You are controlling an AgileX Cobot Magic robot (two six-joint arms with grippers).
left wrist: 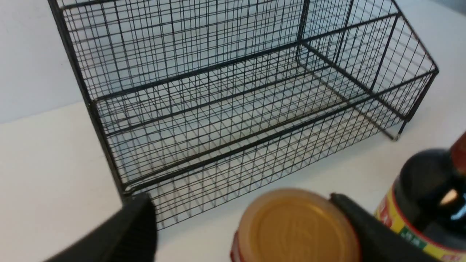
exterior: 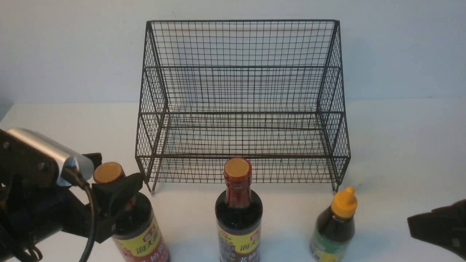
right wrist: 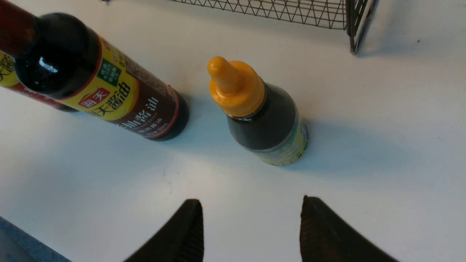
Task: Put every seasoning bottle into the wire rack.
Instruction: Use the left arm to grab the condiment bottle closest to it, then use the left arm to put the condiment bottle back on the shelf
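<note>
Left pincer (left wrist: 240, 207): jaws apart, straddling the tan cap and red neck of the left tall bottle (exterior: 138, 225). One finger (left wrist: 364, 229) touches the cap's side and the other stands clear, so nothing is clamped.
Why the neck: probably because it is the narrow part, and a hold there leaves the body free to go over the rack's low front wall.
Right pincer (right wrist: 251, 202): jaws apart and empty, low at the near right, pointed at the short bottle (right wrist: 265, 120), most likely its own pick.
Seasoning bottles: all three stand upright in a row on the table, just in front of the rack and apart from one another. The middle tall bottle (exterior: 238, 214) is untouched.
Wire rack (exterior: 240, 91): both tiers are bare and the lower tier faces the robot, so each bottle has a short path in.
Table (exterior: 400, 145): white, matt and flat, with soft shadows.
Room: a plain pale wall (exterior: 72, 47) close behind the rack.
</note>
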